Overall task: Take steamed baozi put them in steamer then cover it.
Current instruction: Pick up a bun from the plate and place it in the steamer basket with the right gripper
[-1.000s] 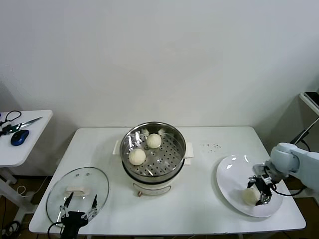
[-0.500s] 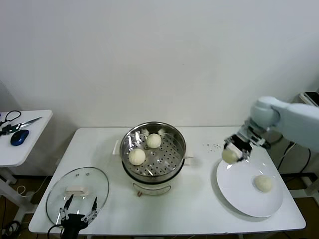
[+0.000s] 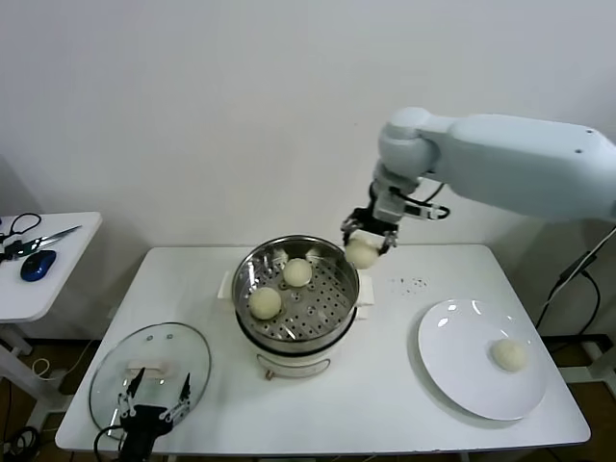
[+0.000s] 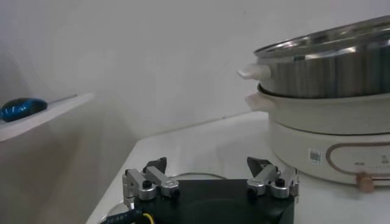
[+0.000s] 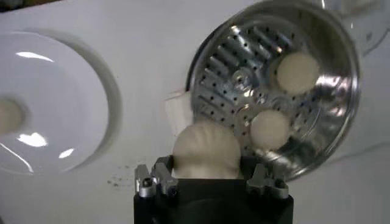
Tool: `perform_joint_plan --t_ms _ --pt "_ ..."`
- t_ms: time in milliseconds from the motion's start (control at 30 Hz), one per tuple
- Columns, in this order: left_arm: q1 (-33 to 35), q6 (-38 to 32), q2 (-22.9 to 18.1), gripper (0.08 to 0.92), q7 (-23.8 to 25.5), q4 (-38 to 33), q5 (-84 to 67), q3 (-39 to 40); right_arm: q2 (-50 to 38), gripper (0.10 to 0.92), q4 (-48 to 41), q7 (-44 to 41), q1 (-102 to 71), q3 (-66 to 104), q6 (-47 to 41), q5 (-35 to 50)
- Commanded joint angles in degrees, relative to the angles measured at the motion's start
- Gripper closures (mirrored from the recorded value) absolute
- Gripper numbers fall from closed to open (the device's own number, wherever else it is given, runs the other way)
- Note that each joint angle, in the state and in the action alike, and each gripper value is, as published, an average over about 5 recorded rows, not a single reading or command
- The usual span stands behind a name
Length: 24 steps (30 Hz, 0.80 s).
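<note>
Head view: a white table (image 3: 404,385) holds the steamer (image 3: 296,294), a round steel pot on a white base, its open mouth facing straight up. 2 steamed baozi (image 3: 266,302) sit side by side on its perforated tray, domes up. The right gripper (image 3: 364,243) hangs in the air just above the steamer's right rim, pinching a 3rd bun (image 3: 362,253) between its fingers. A 4th bun (image 3: 508,354) lies alone on the white plate (image 3: 452,361) at the table's right end, well apart from the steamer. The glass lid (image 3: 149,371) lies flat at the table's front-left corner, handle up. The left gripper (image 3: 152,397) rests low over the lid's near edge, fingers spread.

Left wrist view: the left gripper's 2 fingertips (image 4: 156,180) stand wide apart with nothing between them. The steamer's wall and white base rise beyond, upright.

Right wrist view: the held bun fills the gap between the right gripper's fingers, with the steamer's tray and its 2 buns below and the plate off to one side.
</note>
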Motion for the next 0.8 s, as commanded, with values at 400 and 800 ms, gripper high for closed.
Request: perform_joint_plan --t_ms 400,800 --pt "1.34 -0.48 1.06 0.177 -0.19 0.29 -1.75 -0.86 15.86 0.319 -4.32 -0.66 -14.33 1.81 4.3 -8.13" --pt "-0.26 0.23 0.96 0.177 0.06 0.49 -0.89 -0.19 16.05 0.316 -5.94 -0.35 -15.75 0.87 3.87 -8.05"
